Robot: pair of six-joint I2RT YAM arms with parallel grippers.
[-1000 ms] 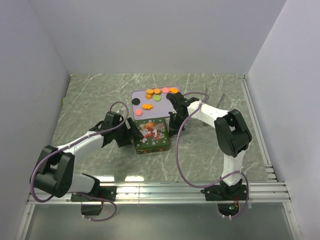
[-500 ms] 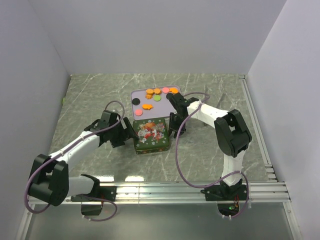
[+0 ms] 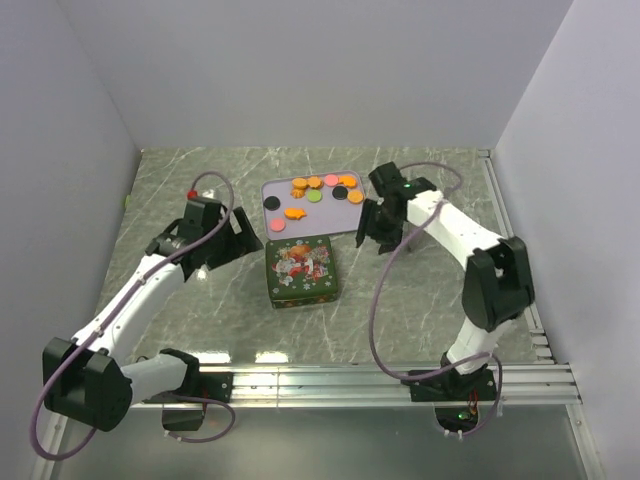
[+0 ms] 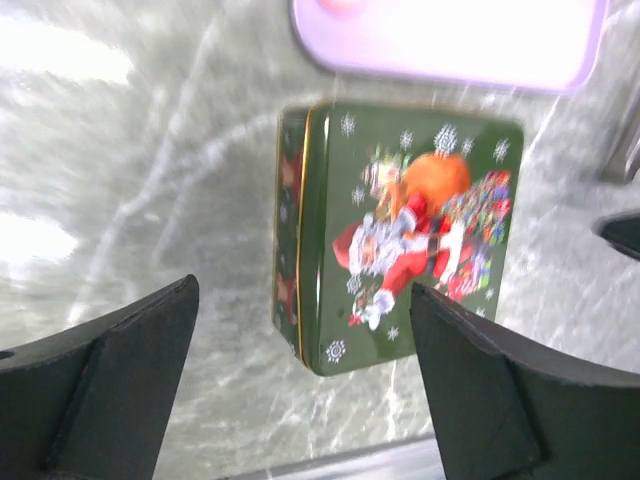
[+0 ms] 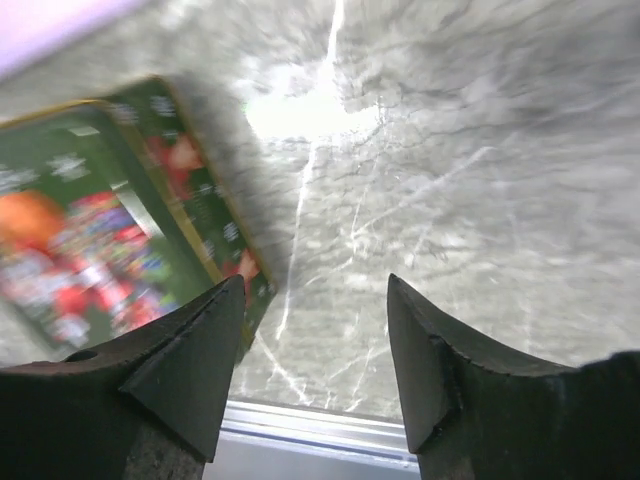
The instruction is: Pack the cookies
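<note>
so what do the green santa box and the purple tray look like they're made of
The tin looks like printed sheet metal: a glossy green lid with a Santa picture and a thin gold seam where the lid meets the side. The tray is probably smooth plastic: pale purple, rounded corners, even and fairly matte. Coated metal can't be ruled out.

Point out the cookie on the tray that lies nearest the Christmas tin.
The pink disc at the near left corner of the tray, just behind the tin; all the other cookies lie farther back.
</note>
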